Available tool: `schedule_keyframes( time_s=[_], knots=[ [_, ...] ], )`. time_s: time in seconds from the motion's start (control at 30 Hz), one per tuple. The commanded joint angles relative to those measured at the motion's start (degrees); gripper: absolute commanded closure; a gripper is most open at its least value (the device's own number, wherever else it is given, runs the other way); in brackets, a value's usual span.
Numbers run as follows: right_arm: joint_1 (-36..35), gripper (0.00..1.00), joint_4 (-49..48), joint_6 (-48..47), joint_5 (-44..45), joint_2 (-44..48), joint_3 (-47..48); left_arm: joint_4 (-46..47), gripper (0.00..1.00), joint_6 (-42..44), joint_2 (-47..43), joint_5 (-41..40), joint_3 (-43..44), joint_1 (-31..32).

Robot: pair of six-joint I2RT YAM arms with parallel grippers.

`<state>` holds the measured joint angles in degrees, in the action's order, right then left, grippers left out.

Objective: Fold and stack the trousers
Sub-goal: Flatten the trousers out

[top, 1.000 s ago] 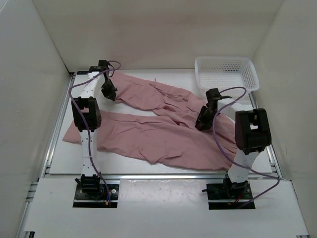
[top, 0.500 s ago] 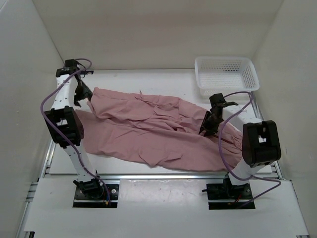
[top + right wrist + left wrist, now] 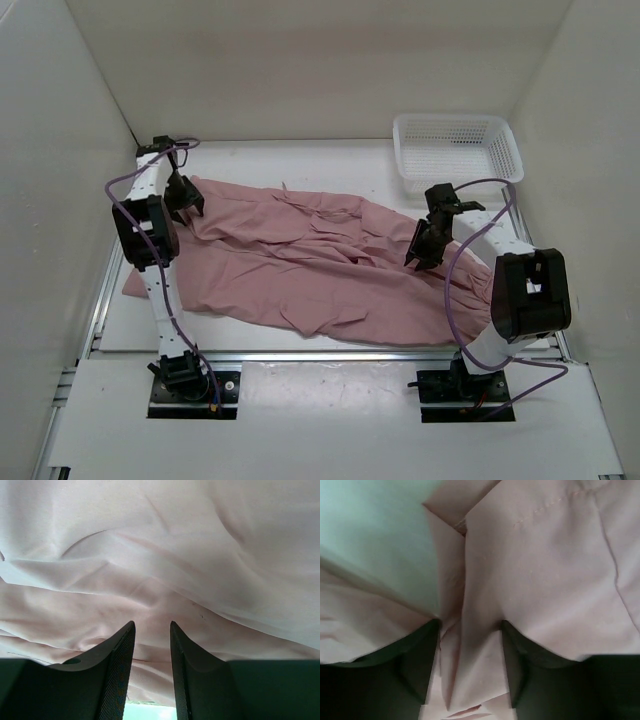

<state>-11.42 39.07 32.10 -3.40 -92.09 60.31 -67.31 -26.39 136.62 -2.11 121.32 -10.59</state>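
Observation:
The dusty-pink trousers (image 3: 300,265) lie spread across the white table, legs pointing left and waist to the right. The far leg is drawn over toward the near leg. My left gripper (image 3: 187,203) is at the far left, closing on the end of the far leg; in the left wrist view (image 3: 470,630) a fold of cloth (image 3: 545,570) stands loosely between the open dark fingers (image 3: 417,657). My right gripper (image 3: 419,252) is over the waist end. In the right wrist view (image 3: 152,627) its jaws stand narrowly apart with pink cloth (image 3: 165,545) between them.
A white mesh basket (image 3: 455,119) stands at the back right corner, close behind the right arm. White walls enclose the table on the left, back and right. A metal rail (image 3: 300,354) runs along the near edge by the arm bases.
My left gripper swung left and toward the near side, dragging the far leg's end with it over the near leg. The right gripper shifted slightly right, still at the waist end.

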Motion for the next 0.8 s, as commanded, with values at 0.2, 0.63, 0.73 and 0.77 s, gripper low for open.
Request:
schedule_keyframes(
  time_s=[0.2,0.63,0.73,0.77],
  knots=[
    [0.08,0.61,2.15,-1.69,0.67,1.22,2.62,-3.18,0.89,-0.15,-5.56,-2.89,8.93,1.36],
    [0.08,0.61,1.54,-2.21,0.67,1.82,2.09,-5.21,0.8,1.26,-4.34,-2.29,11.31,2.68],
    [0.08,0.61,1.54,-2.21,0.67,2.35,1.56,-4.68,0.9,1.26,-4.86,-5.35,9.82,2.68],
    [0.08,0.61,1.54,-1.69,0.67,2.36,0.95,-4.67,0.9,0.73,-4.87,-6.06,8.86,2.68]
  ],
)
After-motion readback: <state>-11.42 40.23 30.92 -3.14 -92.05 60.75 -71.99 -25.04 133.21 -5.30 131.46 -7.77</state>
